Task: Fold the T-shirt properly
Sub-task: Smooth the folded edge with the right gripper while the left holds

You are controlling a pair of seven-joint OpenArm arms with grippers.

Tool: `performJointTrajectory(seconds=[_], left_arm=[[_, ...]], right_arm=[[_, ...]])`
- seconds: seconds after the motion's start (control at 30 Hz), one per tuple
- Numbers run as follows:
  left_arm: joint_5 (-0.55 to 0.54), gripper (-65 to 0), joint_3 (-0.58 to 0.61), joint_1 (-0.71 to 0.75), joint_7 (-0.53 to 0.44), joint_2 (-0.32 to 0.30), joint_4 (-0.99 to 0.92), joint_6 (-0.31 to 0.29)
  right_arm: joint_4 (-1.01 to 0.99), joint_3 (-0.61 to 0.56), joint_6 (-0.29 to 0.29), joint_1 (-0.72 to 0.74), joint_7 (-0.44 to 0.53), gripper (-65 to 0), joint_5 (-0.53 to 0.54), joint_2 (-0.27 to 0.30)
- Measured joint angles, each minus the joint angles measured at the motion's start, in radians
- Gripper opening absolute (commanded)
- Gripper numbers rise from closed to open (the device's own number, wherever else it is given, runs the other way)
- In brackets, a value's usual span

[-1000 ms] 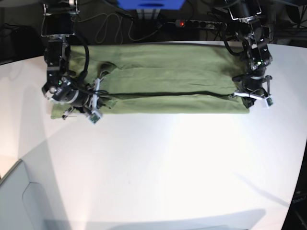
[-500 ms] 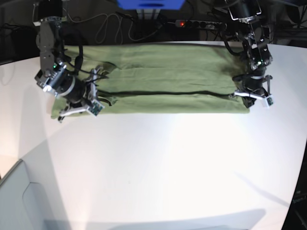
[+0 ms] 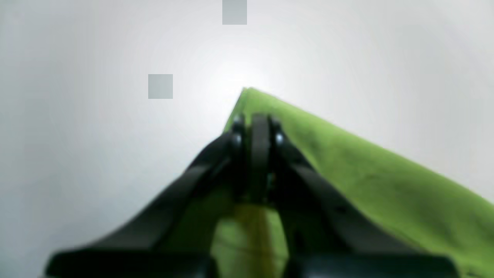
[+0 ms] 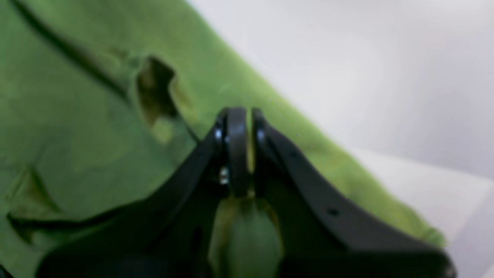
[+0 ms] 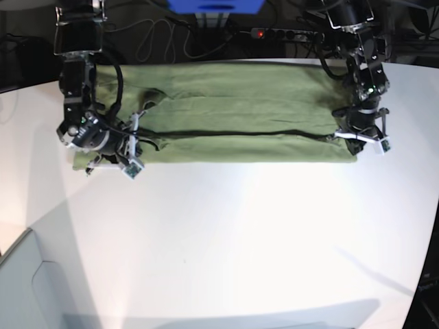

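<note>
White table, T-shirt between jaws.

The T-shirt is plain olive green, lying flat and folded lengthwise into a long band across the upper part of the base view, a dark fold line running along it, its left end rumpled.

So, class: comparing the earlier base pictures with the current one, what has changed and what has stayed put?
The right gripper swung out towards the table's edge, then back, still shut over the plain olive-green cotton T-shirt. The left gripper stayed shut at the shirt's other end; the cloth barely shifted.
</note>
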Motion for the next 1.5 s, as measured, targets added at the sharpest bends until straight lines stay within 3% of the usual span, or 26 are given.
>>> performJointTrajectory(seconds=[0.2,0.33,0.5,0.7,0.8,0.93,1.13,1.3,1.5], left_arm=[[-0.001,-65.0,0.001,0.000,0.000,0.000,0.000,0.000],[-0.001,-65.0,0.000,0.000,0.000,0.001,0.000,0.000],[0.000,-65.0,0.000,0.012,-0.002,0.000,0.002,0.000],[0.001,-65.0,-0.006,0.030,-0.004,-0.001,0.003,0.000],[0.000,-65.0,-0.006,0.033,-0.005,0.000,0.005,-0.001],[-0.003,-65.0,-0.006,0.044,-0.009,0.000,0.009,0.000],[-0.001,-65.0,0.000,0.041,-0.008,0.001,0.011,0.000],[-0.001,-65.0,0.000,0.038,-0.007,0.001,0.011,0.000],[0.001,-65.0,0.000,0.044,0.003,0.000,0.054,0.002]], right_arm=[[0.154,-0.195,0.000,-0.087,-0.006,-64.8,-0.009,0.083],[0.318,-0.238,0.000,-0.158,0.003,-64.8,0.003,0.121],[0.381,-0.220,0.000,-0.182,0.005,-64.8,0.005,0.161],[0.317,0.034,0.000,-0.095,0.007,-64.9,0.007,0.105],[0.208,0.077,0.000,-0.054,0.001,-64.9,0.000,0.103],[0.127,0.076,0.000,-0.072,0.001,-64.9,0.002,0.105],[0.207,0.045,0.000,-0.195,-0.005,-64.9,-0.007,0.106],[0.294,-0.044,0.000,-0.227,0.008,-64.9,0.006,0.172],[0.292,0.013,0.000,-0.222,0.005,-64.9,0.003,0.174]])
